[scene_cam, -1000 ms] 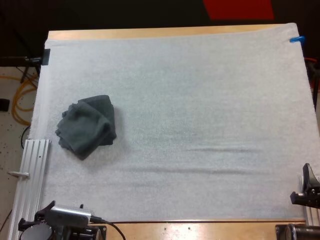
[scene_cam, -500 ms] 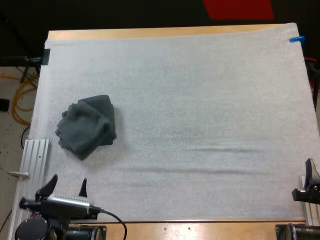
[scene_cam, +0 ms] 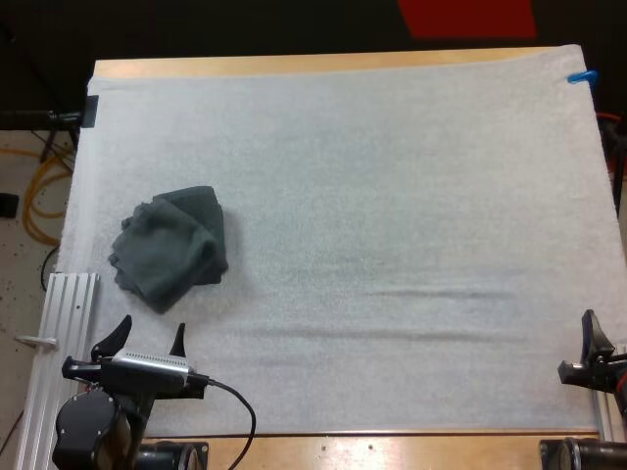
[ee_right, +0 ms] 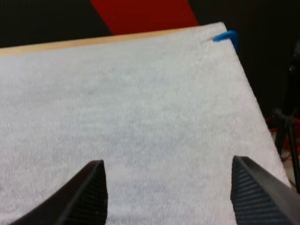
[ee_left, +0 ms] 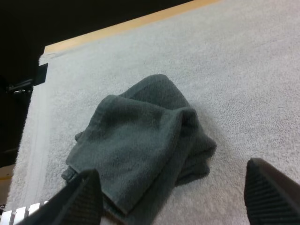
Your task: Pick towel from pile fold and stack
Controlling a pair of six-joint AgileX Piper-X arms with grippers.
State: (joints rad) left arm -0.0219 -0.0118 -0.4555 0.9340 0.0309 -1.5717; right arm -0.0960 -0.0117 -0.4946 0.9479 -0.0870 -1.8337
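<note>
Grey-green crumpled towel (scene_cam: pixel 171 247) lies at 9 o'clock on white mat (scene_cam: pixel 392 196). Left gripper (scene_cam: pixel 151 335) at 7 o'clock, fingers spread, empty. Right gripper (ee_right: pixel 173 187) at 4 o'clock, likewise spread. Risk: a pinch through several layers would lift it bunched.

You've got a wooden table (scene_cam: pixel 294 65) w/ white mat (scene_cam: pixel 411 176) on top. At 9 o'clock: speckled floor (scene_cam: pixel 15 284), yellow cable (scene_cam: pixel 34 201). Alu rail (scene_cam: pixel 61 343) at 8.
</note>
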